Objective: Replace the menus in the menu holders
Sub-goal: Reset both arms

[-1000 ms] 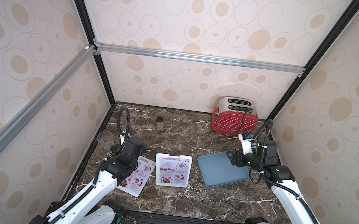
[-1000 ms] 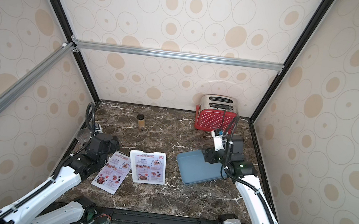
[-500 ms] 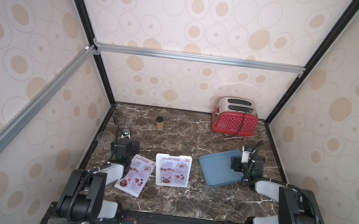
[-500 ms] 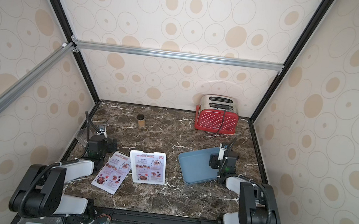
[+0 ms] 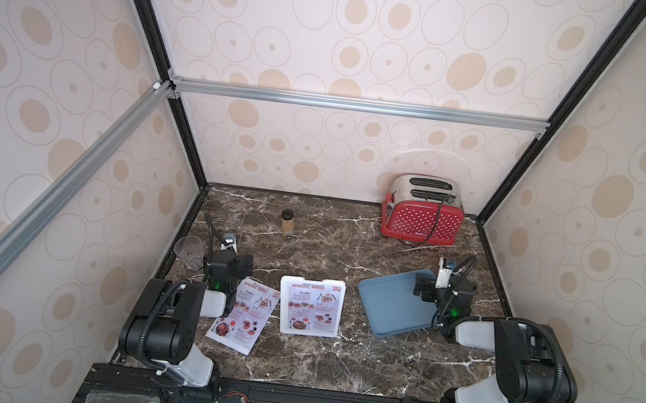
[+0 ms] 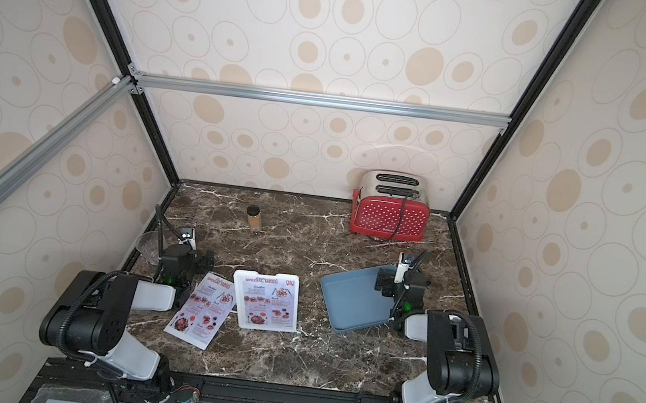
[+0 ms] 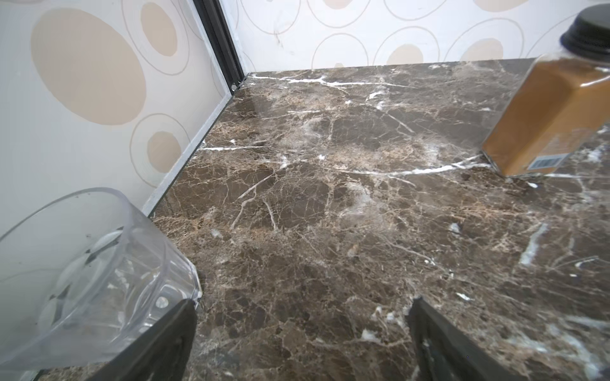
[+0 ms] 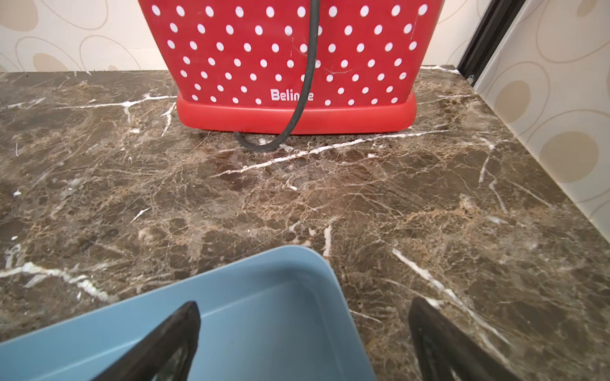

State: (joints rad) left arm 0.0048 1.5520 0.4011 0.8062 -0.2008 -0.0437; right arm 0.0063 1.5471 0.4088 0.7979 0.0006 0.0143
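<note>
Marble tabletop, dotted walls. The left gripper gapes wide and empty, left of the menu holder. A loose menu lies flat just left of that holder. The right gripper, spread and empty, hangs over the blue tray, right of the holder, whose face shows another menu.

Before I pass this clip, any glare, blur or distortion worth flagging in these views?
In both top views, even soft light, no glare; the heading on the menu holder is readable, its small print not. Left wrist: wide-angle bend makes the spice jar lean; glass sharp. Right wrist: toaster crisp, faint sheen on the marble counter.
</note>
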